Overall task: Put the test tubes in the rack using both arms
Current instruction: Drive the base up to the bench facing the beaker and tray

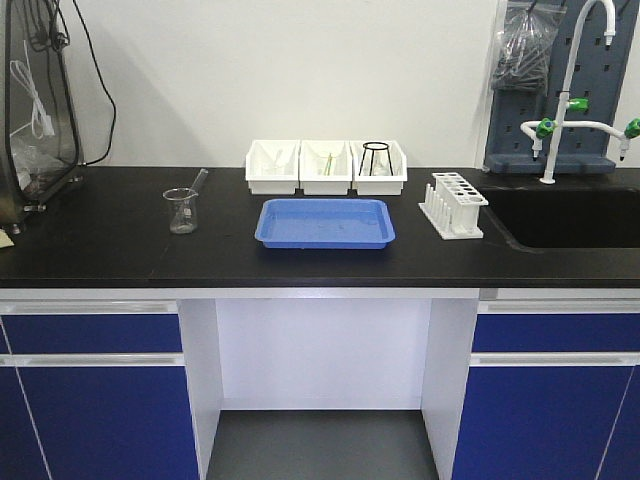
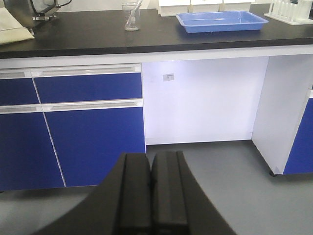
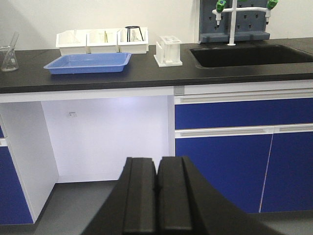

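Note:
The white rack [image 1: 452,205] stands on the black counter [image 1: 120,250] right of the blue tray [image 1: 325,222]; it also shows in the right wrist view [image 3: 168,50] and at the far right of the left wrist view [image 2: 288,12]. One slender clear test tube [image 1: 198,182] leans out of the glass beaker [image 1: 182,212] on the left. Whether other test tubes lie in the tray or bins is too faint to tell. My left gripper [image 2: 150,159] and right gripper [image 3: 157,162] are both shut and empty. They hang low before the cabinets, below counter height, out of the front view.
Three white bins [image 1: 326,167] line the back of the counter; one holds yellow-green droppers [image 1: 327,160], another a black wire stand [image 1: 375,158]. A sink [image 1: 570,215] with a white faucet [image 1: 572,90] is at the right. Blue drawers [image 2: 88,88] flank the open white knee space [image 1: 320,350].

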{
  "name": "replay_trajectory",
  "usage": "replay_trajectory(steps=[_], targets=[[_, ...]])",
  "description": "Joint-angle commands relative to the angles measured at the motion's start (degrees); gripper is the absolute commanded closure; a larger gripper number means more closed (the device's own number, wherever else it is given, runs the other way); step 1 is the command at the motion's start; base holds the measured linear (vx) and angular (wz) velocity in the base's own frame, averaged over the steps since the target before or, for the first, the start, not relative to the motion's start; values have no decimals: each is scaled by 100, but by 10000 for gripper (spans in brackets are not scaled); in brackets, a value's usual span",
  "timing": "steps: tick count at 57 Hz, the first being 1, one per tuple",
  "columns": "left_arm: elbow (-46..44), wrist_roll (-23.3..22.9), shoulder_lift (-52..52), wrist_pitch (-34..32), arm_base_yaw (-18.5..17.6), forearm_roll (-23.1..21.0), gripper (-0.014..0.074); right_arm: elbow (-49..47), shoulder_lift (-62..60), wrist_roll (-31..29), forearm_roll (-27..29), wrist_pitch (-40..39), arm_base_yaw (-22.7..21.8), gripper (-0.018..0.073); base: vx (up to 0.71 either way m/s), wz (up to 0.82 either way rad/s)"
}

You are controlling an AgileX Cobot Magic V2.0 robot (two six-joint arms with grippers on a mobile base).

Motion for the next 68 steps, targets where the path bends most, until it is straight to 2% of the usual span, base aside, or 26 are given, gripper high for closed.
replay_trajectory(steps=[1,46,68], targets=[[157,-49,-59,-480,15,-38,614,60,-43,-28,-50,-453,-41,567,0,0],[157,-33,-59,-480,15,-31,614,60,-43,-28,-50,-453,-41,567,1,0],[157,-33,-59,-480,15,-31,614,60,-43,-28,-50,-453,-41,567,15,2]])
